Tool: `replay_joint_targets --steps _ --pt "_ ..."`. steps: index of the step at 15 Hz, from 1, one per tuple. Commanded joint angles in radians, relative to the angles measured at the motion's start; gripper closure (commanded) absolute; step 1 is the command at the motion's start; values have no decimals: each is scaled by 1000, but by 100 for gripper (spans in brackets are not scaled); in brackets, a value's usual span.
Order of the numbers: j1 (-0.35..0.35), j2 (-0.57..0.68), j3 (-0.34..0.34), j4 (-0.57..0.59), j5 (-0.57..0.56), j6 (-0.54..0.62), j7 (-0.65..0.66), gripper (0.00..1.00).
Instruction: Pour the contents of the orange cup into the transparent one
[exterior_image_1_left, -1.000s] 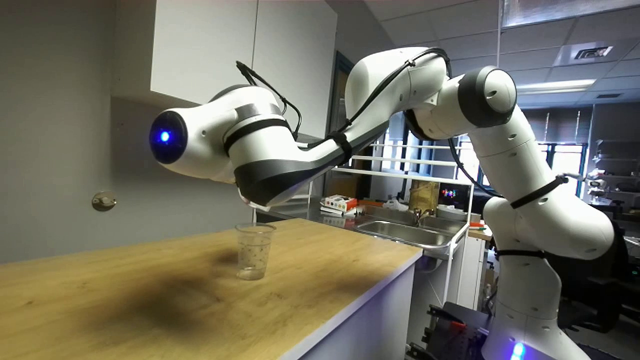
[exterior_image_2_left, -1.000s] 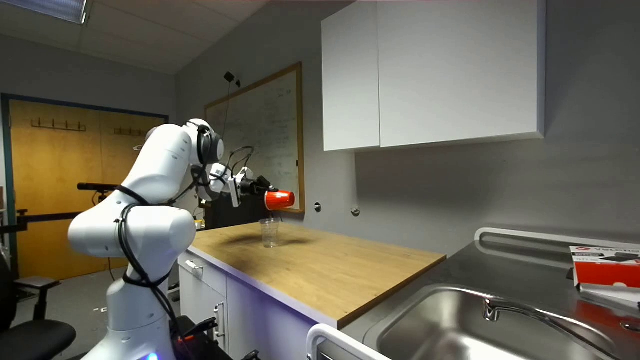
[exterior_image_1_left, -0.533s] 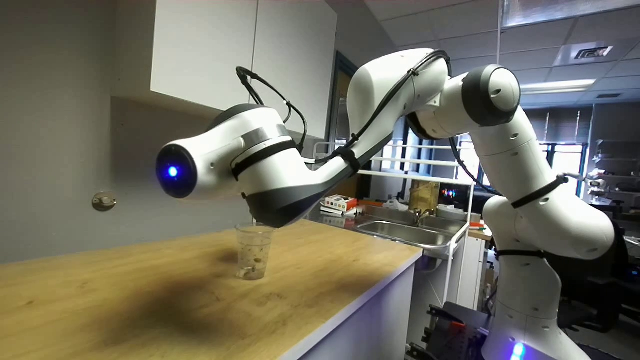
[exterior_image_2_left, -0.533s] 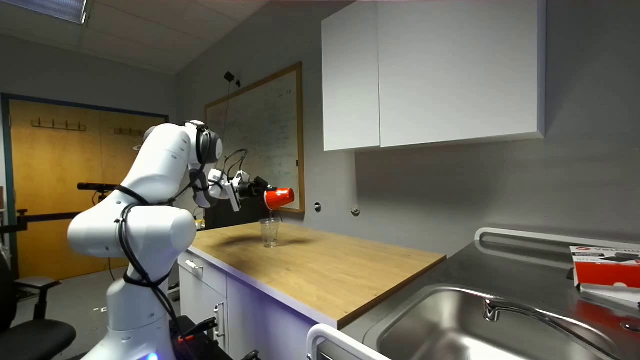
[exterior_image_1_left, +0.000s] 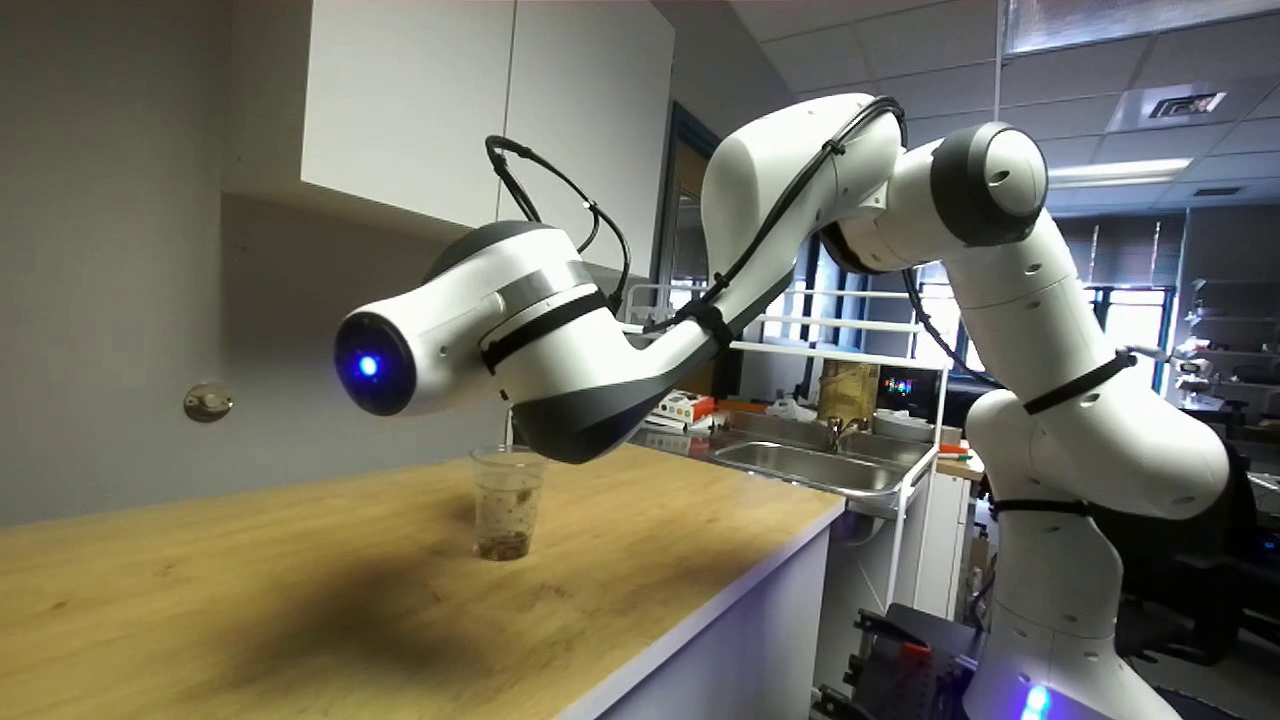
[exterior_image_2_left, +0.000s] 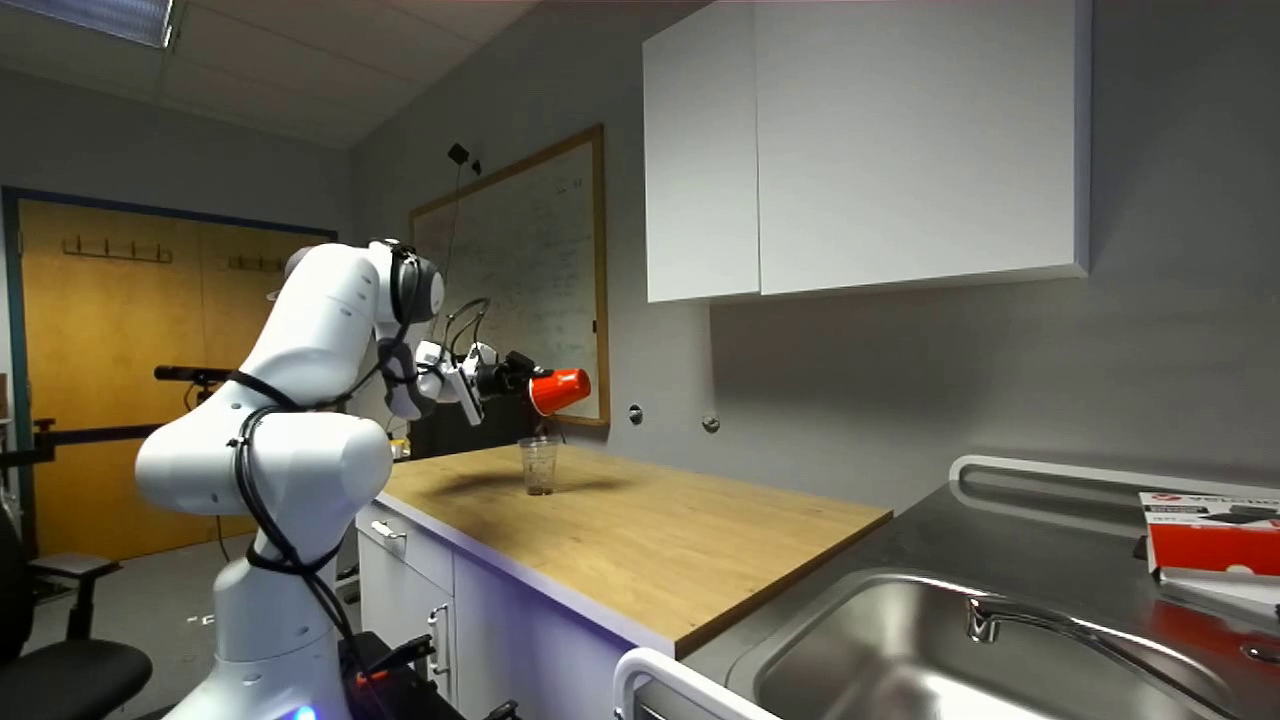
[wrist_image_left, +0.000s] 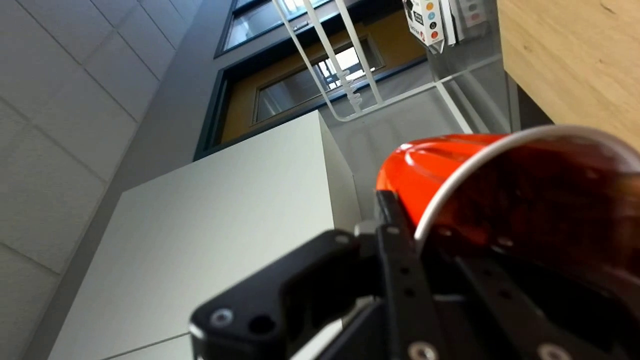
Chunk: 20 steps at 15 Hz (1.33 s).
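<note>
Wood-top counter (exterior_image_2_left: 640, 545), w/ white cabinet (exterior_image_2_left: 900, 150) mounted higher up. White arm (exterior_image_2_left: 285, 445) reaches over counter. Whiteboard (exterior_image_2_left: 530, 250) in bg: faint handwriting, illeg. Metal sink (exterior_image_2_left: 870, 650) next to counter's end. Red & white box (exterior_image_2_left: 1215, 545) near sink: printed lettering on top, too small to read; wrist view gives a row of coloured dots (wrist_image_left: 433, 25) w/ blurred print alongside. Gripper (exterior_image_2_left: 541, 377): jaws clamped on orange cup (exterior_image_2_left: 563, 391) at its side, near pale rim. Orange cup held in air, tipped past horiz., mouth low, above clear cup (exterior_image_2_left: 539, 465), not touching it. Clear cup upright on counter, dark stuff (exterior_image_1_left: 503, 545) at bottom, specks higher; thin dark streak (exterior_image_2_left: 543, 428) btwn the two cups.
</note>
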Motion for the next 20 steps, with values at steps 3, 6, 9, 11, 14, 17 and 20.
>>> replay_joint_targets --steps 3,6,9,11,14,17,20 --pt "-28 -60 25 -72 -25 -20 38 96" --pt "-33 -66 26 -91 -46 -26 45 96" --pt "-38 -68 29 -104 -67 -30 48 96" --pt "-41 -65 32 -108 -79 -33 49 96" --pt "-44 -64 36 -116 -101 -36 52 96" --pt "-51 -65 39 -128 -132 -38 55 96" --pt "-57 -66 40 -137 -162 -43 61 96"
